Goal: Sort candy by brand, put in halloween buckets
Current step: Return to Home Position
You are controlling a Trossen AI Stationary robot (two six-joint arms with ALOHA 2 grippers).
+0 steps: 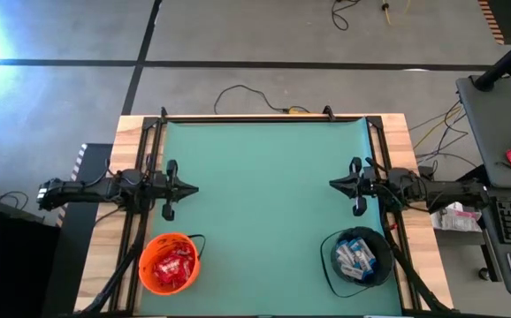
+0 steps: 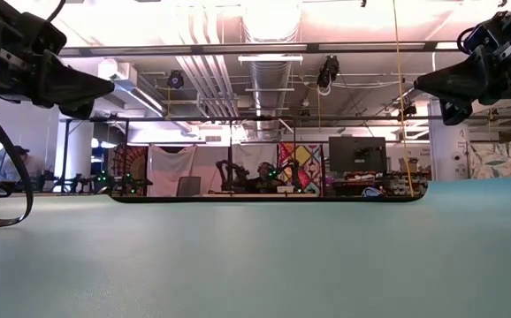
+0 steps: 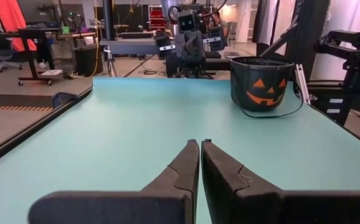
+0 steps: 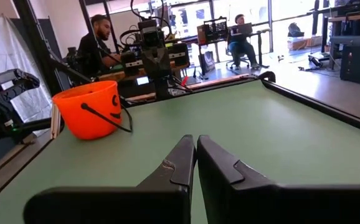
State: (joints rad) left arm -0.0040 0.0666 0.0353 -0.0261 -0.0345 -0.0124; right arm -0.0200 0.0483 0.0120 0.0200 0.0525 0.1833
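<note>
The left gripper (image 1: 194, 188) hangs over the left edge of the green mat (image 1: 264, 203) and the right gripper (image 1: 332, 184) over the right edge. Their long axes lie along the table's width, tips aimed at each other and well apart. Each pair of fingers is drawn together to a thin slit and holds nothing.

The orange bucket (image 1: 141, 265) stands near the front edge, on the left arm's side and off to one side of its fingers. It contains the red candy (image 1: 171, 263). The black bucket (image 1: 326, 256) stands likewise beside the right arm and contains the blue-and-white candy (image 1: 354, 258).

No loose candy shows on the mat. The sort therefore appears complete, and neither arm has anything to reach for.
</note>
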